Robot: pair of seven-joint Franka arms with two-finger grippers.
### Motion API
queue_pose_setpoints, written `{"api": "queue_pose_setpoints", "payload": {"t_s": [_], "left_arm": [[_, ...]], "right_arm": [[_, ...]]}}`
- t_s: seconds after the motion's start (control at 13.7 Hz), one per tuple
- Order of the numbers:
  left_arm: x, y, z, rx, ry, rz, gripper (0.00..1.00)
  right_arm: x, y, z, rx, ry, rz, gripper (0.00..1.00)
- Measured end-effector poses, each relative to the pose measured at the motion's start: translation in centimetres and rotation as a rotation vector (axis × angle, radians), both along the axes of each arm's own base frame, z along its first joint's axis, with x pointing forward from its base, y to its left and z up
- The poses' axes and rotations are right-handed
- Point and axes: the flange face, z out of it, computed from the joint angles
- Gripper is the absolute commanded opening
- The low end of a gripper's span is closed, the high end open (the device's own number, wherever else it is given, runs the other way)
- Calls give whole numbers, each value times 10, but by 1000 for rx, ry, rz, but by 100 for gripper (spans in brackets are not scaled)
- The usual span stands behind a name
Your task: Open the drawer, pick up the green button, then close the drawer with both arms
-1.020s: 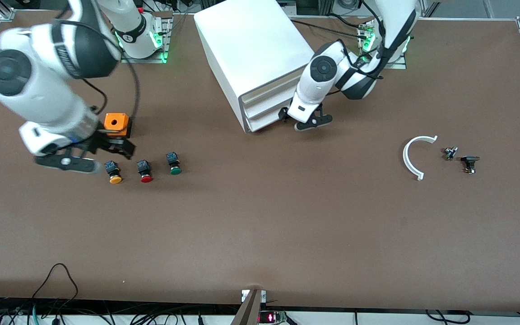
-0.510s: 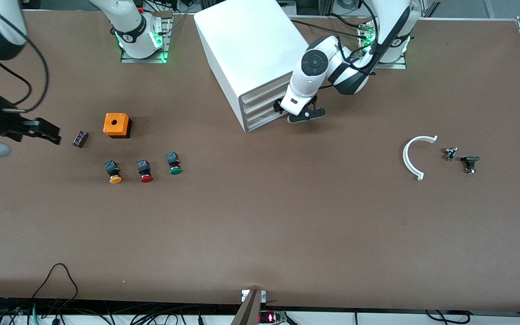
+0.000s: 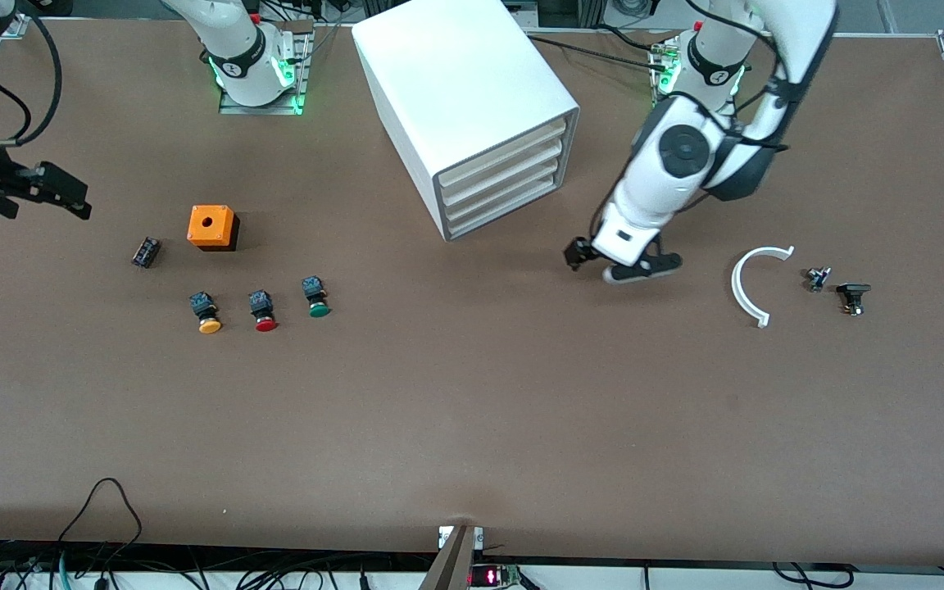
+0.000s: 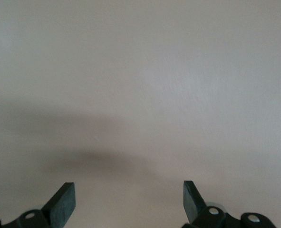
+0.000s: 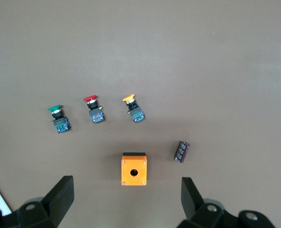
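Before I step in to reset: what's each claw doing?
Left claw: open, empty, over bare table.
Right claw: open, empty.

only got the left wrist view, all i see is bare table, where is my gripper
Observer: The left gripper, open, hangs over bare table between the cabinet and a white curved piece.
Operator: is the bottom drawer open
Observer: No, the bottom drawer sits shut, like those above it.
Operator: where's the green button
Observer: The green button lies on the table toward the right arm's end, beside a red button.
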Motion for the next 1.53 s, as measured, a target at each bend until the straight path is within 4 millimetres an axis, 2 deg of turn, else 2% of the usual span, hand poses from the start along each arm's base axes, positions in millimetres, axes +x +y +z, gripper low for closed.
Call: {"api": "queue_pose_setpoints", "payload": {"t_s": [0.36,0.73,1.02,1.17,1.31,1.53], "left_arm": [[7,79,81,80,-12,-175,100],[7,143,158,105,34,-287,100],[1,206,212,92,79,-399,100],[1,222,244,103,83,-416,100],[4,225,267,132,96,-426,100],[27,231,277,163,109,-420,100]], "right_arm": [[-18,-4,-9,4,13,-14,100],[-19,-5,-8,4,-23,-23,100],[-18,-5,-8,4,-26,-23,100],[-18,-5,-8,4,-25,-24,100],[-18,-6,-9,5,-24,-25,100],[-18,-6,-9,5,-23,-25,100]]}}
